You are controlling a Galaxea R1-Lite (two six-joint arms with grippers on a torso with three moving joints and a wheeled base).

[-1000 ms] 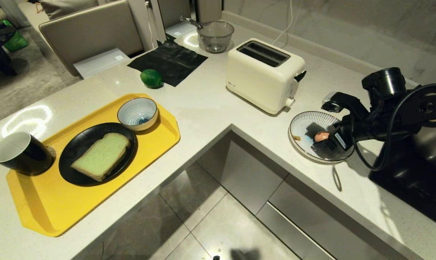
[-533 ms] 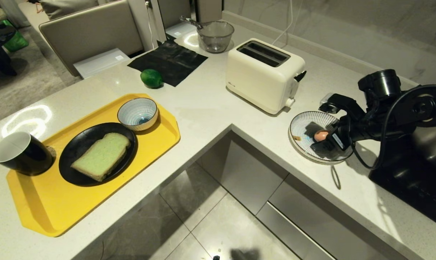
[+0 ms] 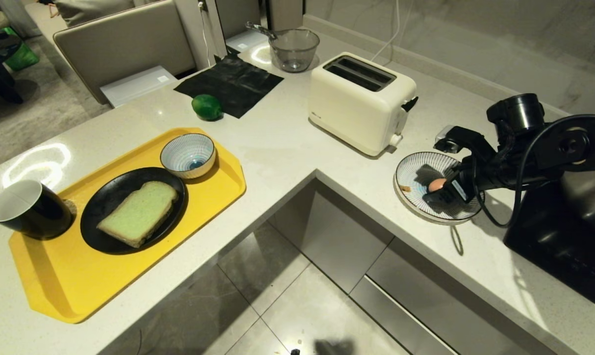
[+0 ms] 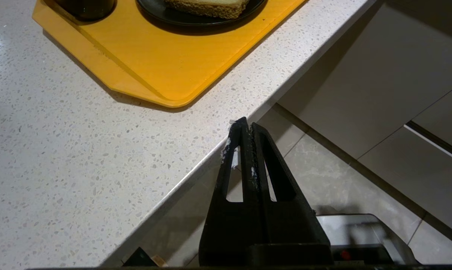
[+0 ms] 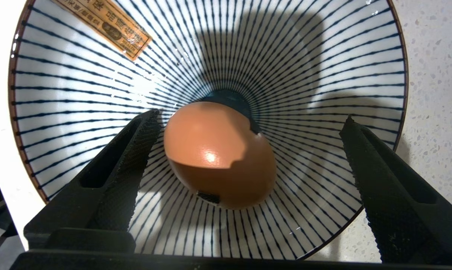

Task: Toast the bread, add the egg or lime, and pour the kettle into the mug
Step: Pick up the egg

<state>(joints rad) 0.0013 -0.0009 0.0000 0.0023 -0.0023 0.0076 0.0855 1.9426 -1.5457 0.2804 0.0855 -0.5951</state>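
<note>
Right wrist view: right gripper (image 5: 248, 123) spread wide inside the striped dish (image 5: 80, 97), one finger on each side of the egg (image 5: 218, 153), neither touching it. Egg lies at dish centre, a small dark mark low on its shell. A tan label (image 5: 104, 27) with dark printed characters, too small to read, is stuck to the dish wall beyond the egg. The dish sits on the worktop (image 3: 287, 143) just beside the cream toaster (image 3: 359, 101); a small logo on the toaster's front is illegible. Left gripper (image 4: 247, 129) pressed together, empty, by the worktop edge near the yellow tray (image 4: 166, 71).
</note>
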